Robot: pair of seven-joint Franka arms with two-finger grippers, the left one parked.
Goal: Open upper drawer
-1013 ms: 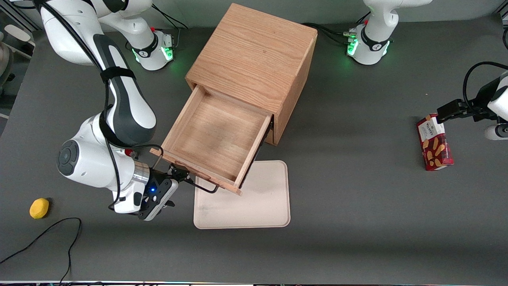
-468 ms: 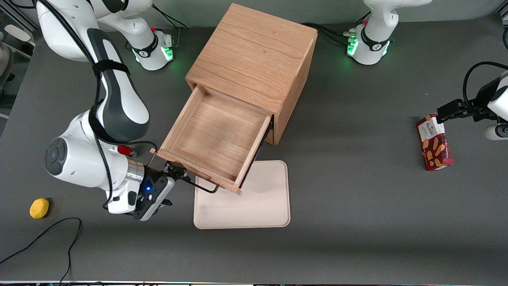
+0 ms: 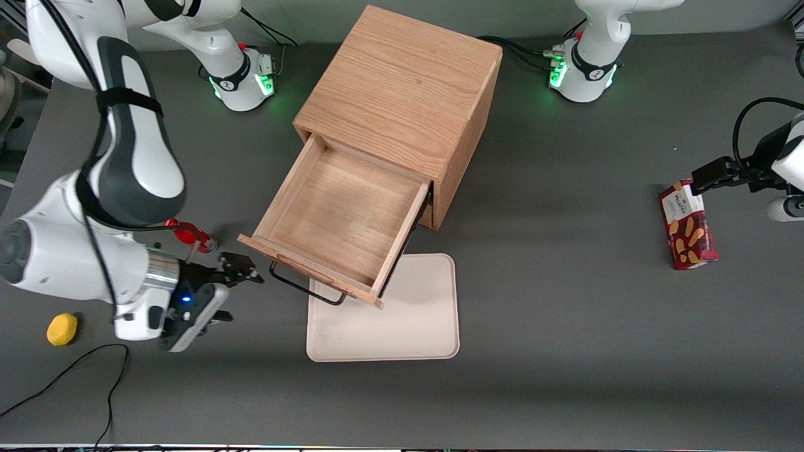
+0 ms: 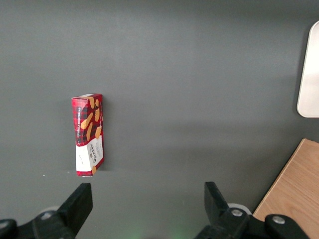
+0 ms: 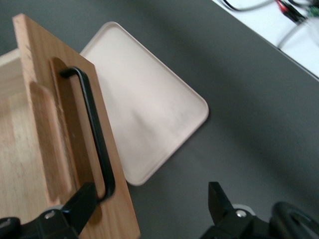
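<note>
The upper drawer (image 3: pixel 342 213) of the oak cube cabinet (image 3: pixel 402 88) stands pulled far out, its inside bare. Its thin black bar handle (image 3: pixel 308 290) juts from the drawer front over the tray. My right gripper (image 3: pixel 246 270) hovers beside the corner of the drawer front, toward the working arm's end of the table, clear of the handle. In the right wrist view the gripper (image 5: pixel 149 204) is open with the drawer front's edge and grey table between its fingers (image 5: pixel 82 201). One finger is beside the end of the handle (image 5: pixel 94 134) on the drawer front (image 5: pixel 55 99).
A beige tray (image 3: pixel 402 314) lies on the table, partly under the drawer front, also in the wrist view (image 5: pixel 144 109). A yellow lump (image 3: pixel 62 329) and a black cable (image 3: pixel 75 370) lie near the working arm. A red biscuit box (image 3: pixel 688 226) lies by the parked arm.
My gripper has let go of the handle and drawn away sideways toward the working arm's end. The drawer has stayed pulled out.
</note>
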